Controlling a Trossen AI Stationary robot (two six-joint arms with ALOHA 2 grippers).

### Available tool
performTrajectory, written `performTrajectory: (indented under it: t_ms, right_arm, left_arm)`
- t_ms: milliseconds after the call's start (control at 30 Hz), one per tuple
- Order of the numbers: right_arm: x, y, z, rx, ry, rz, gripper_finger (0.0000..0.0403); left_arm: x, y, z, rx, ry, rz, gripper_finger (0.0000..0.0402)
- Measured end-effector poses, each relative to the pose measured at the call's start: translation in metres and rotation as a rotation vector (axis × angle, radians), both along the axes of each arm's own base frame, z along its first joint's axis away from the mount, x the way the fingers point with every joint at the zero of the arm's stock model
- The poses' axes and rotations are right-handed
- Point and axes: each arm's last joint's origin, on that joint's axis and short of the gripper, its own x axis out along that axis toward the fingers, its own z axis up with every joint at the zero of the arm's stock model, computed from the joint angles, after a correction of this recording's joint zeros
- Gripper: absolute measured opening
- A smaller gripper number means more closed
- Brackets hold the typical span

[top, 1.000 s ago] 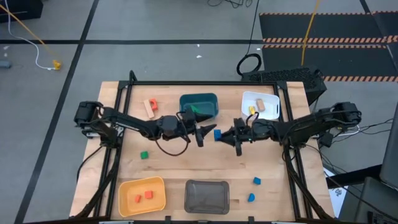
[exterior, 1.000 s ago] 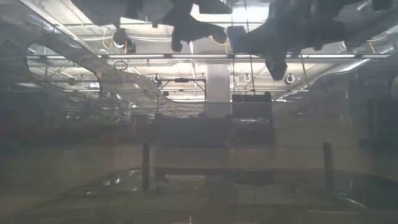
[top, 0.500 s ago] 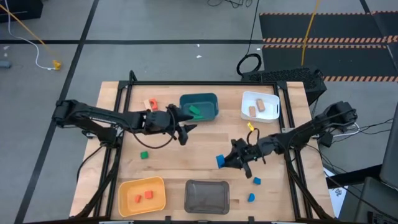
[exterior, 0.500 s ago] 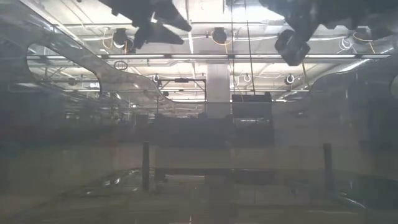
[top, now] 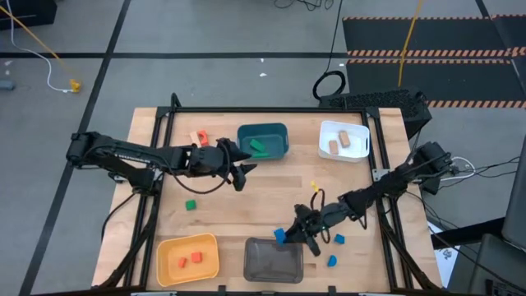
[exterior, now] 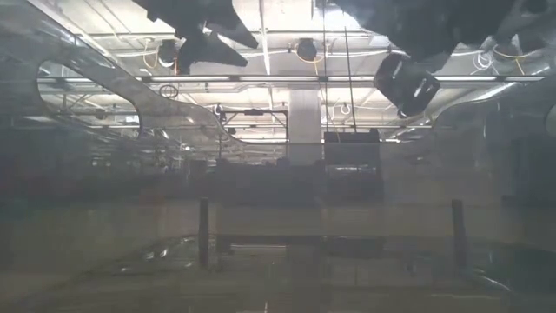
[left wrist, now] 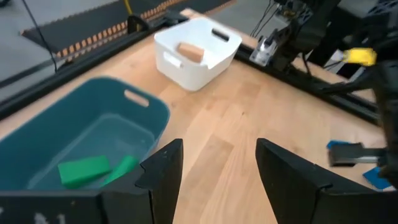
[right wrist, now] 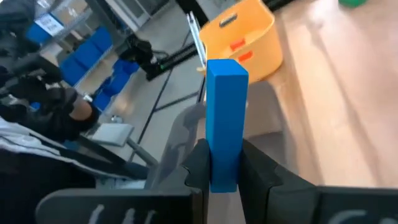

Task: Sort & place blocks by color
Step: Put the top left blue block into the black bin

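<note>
My right gripper (top: 286,237) is shut on a long blue block (right wrist: 226,112) and hovers at the far rim of the grey bin (top: 274,260). My left gripper (top: 244,173) stands open and empty above the table, just near of the teal bin (top: 263,141), which holds green blocks (left wrist: 84,171). Loose on the table lie a green block (top: 191,205), two blue blocks (top: 339,239) and a red-orange and a tan block (top: 197,138). The yellow bin (top: 187,257) holds two red-orange blocks. My right gripper pinches one end of the blue block (right wrist: 224,167) between its two fingers. The rest of the block sticks out past the fingertips, in line with them. The fingers come from the table's right side, nearly level. The block is lifted clear, over the grey bin's far rim (right wrist: 186,134).
The white bin (top: 344,141) at the far right holds two tan blocks. The four bins stand along the far and near edges, with bare wooden tabletop (top: 263,201) between them. Black frame rails run along the table's sides.
My right gripper has carried the blue block from the table's middle toward the near edge, down to the grey bin's far rim. My left gripper has drawn back toward the table's left edge and tipped up, away from the middle.
</note>
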Motion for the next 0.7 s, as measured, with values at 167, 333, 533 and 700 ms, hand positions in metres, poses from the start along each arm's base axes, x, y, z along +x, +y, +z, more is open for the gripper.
performTrajectory:
  t_ms: [167,333,533,700]
  right_arm:
    - [0.002,0.015,-0.004,0.016,0.067,0.022,0.0038]
    - [0.011,0.037,-0.010,0.042,0.102,0.055,0.0039]
    - [0.018,0.051,-0.019,0.038,0.125,0.075,0.0086]
    - [0.020,0.052,-0.016,0.054,0.097,0.076,0.0122]
  left_arm:
    - [-0.003,-0.001,-0.005,-0.043,0.043,0.018,0.0201]
    - [-0.004,-0.005,-0.008,-0.083,0.065,0.021,0.0200]
    - [-0.005,-0.018,-0.007,-0.104,0.049,-0.015,0.0200]
    - [-0.006,-0.032,-0.006,-0.124,0.043,-0.054,0.0200]
